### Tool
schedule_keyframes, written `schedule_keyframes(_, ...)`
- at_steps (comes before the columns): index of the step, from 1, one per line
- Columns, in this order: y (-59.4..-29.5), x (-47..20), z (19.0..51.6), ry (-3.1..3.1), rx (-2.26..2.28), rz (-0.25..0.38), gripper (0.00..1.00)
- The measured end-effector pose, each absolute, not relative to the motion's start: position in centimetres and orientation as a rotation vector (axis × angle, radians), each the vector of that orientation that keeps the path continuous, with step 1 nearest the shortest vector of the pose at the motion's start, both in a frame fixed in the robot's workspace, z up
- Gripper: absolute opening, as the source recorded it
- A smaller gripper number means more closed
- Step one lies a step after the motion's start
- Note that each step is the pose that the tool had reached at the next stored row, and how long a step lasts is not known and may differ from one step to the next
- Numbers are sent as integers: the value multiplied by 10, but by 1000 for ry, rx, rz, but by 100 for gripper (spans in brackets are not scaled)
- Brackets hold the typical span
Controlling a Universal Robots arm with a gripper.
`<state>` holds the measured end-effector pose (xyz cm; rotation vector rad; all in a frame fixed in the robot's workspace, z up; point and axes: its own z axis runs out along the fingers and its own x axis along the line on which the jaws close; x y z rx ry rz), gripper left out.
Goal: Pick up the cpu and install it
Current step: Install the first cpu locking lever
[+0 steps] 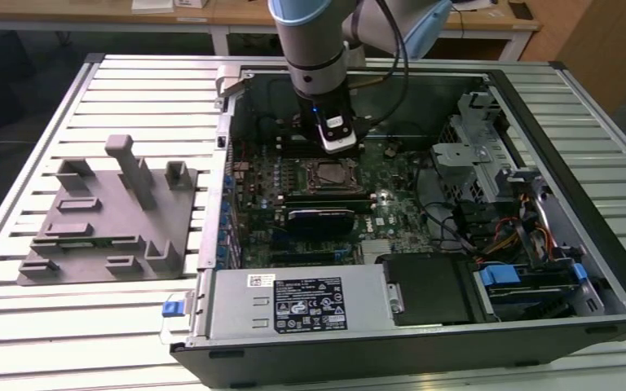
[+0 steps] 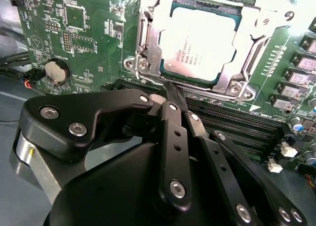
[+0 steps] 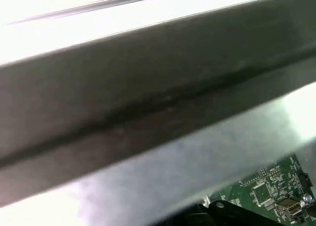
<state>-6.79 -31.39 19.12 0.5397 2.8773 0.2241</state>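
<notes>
Already the cpu (image 2: 200,43) lies flat inside the square metal socket frame (image 2: 148,55) on the green motherboard (image 2: 84,33), its pale silver top showing plainly in the second wrist view; in the exterior view the same socket (image 1: 321,173) sits near the middle of the open computer case (image 1: 574,269), with the gripper (image 1: 338,145) hanging just above and slightly behind it. Seen in the second wrist view, the gripper (image 2: 173,95) has its black fingers (image 2: 170,132) drawn together to a narrow point with nothing between them, so I judge it empty and closed up, its tip close over the nearer edge of the frame. From here the risks, as I read them, are mostly of contact: that narrow tip is near the frame's edge and the row of black memory slots (image 2: 247,129), and a small sideways drift or a descent off centre could scrape the board or catch the frame; a push on one corner of the chip could tilt it in its seat, and whether it sits fully level I cannot tell from these pictures; the thin lever beside the frame is hard to make out, so its position is uncertain, and a snag on it could spring the frame. The grey fixture (image 1: 107,216) rests well apart on the slatted table (image 1: 30,326), towards the exterior view's left, and the case wall (image 3: 148,112) stands close to the arm, leaving little room to swing.
</notes>
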Motion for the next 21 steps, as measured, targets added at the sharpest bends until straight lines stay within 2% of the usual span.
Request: schedule_keyframes(21, -320, -62, 200, 2878, 543, 254, 11)
